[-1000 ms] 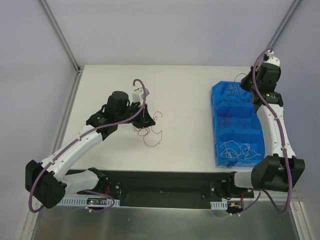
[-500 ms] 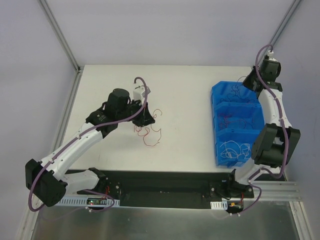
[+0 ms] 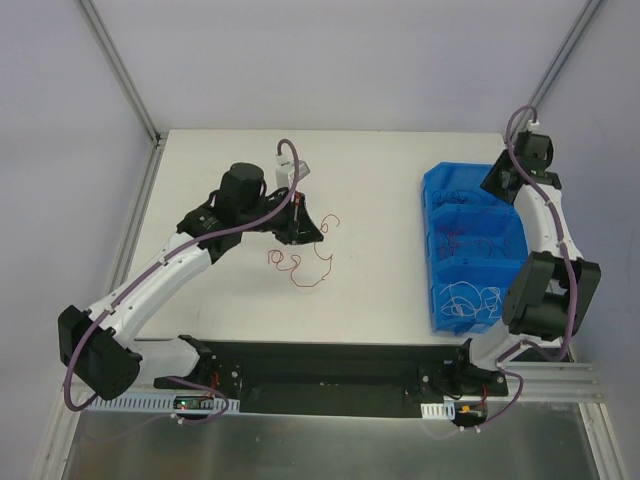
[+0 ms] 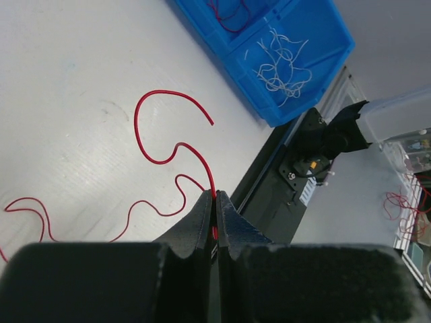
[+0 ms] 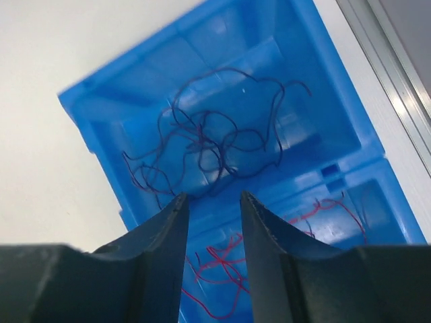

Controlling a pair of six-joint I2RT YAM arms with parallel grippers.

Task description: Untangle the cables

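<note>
My left gripper (image 3: pixel 318 230) (image 4: pixel 215 197) is shut on one red cable (image 4: pixel 168 128), which curls up and away from the fingertips above the table. More red cables (image 3: pixel 298 266) (image 4: pixel 30 200) lie loose on the white table just below it. My right gripper (image 3: pixel 497 178) (image 5: pixel 214 196) hangs open over the far end of the blue bin (image 3: pixel 436 250) (image 5: pixel 87 101), with nothing between its fingers. Beneath it a clump of dark purple cables (image 5: pixel 215 134) lies in the far compartment. Red cables (image 5: pixel 215 269) lie in the middle compartment and white cables (image 3: pixel 475 300) (image 4: pixel 276 64) in the near one.
The blue bin has three compartments and stands at the table's right side. A metal frame rail (image 3: pixel 120 70) runs along the table's left edge. The black base plate (image 3: pixel 320 370) of the arms lines the near edge.
My left gripper has risen and moved right and back, drawing one red cable out of the pile. My right gripper has opened over the bin's far compartment, and that arm has shifted.
</note>
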